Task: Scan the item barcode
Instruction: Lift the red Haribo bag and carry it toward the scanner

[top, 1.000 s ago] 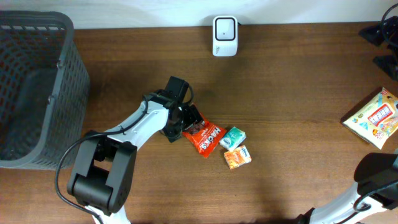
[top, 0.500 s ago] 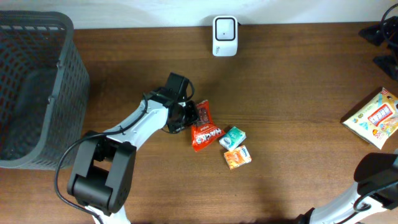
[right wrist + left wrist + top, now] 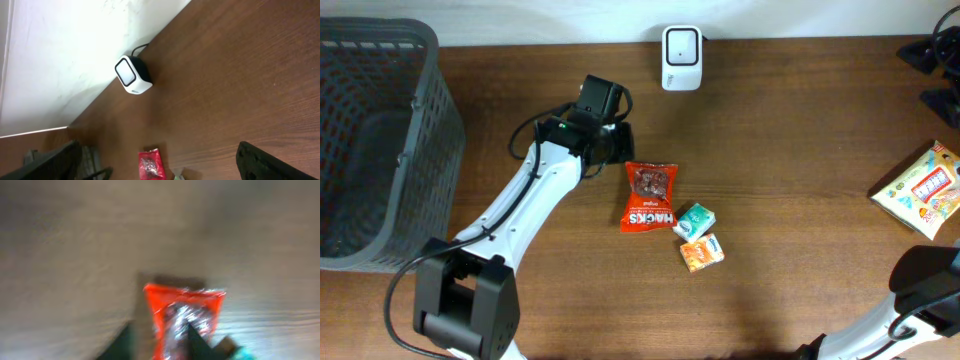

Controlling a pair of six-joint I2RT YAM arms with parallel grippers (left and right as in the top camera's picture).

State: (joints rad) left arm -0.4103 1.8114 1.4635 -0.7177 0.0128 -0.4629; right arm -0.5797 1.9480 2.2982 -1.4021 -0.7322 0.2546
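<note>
Release: red foil Hacks sweet packet (image 3: 649, 196) now lies flat on brown wooden worktop (image 3: 800, 150), short of white box scanner (image 3: 681, 44). Left pincer (image 3: 618, 143) spread, empty, lifted nearer scanner. You likely need to regrasp before scanning.

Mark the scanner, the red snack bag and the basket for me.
scanner (image 3: 681, 57), overhead view, white front face.
red snack bag (image 3: 649, 197), overhead view, middle of pack.
basket (image 3: 438, 150), overhead view, right wall.
</note>
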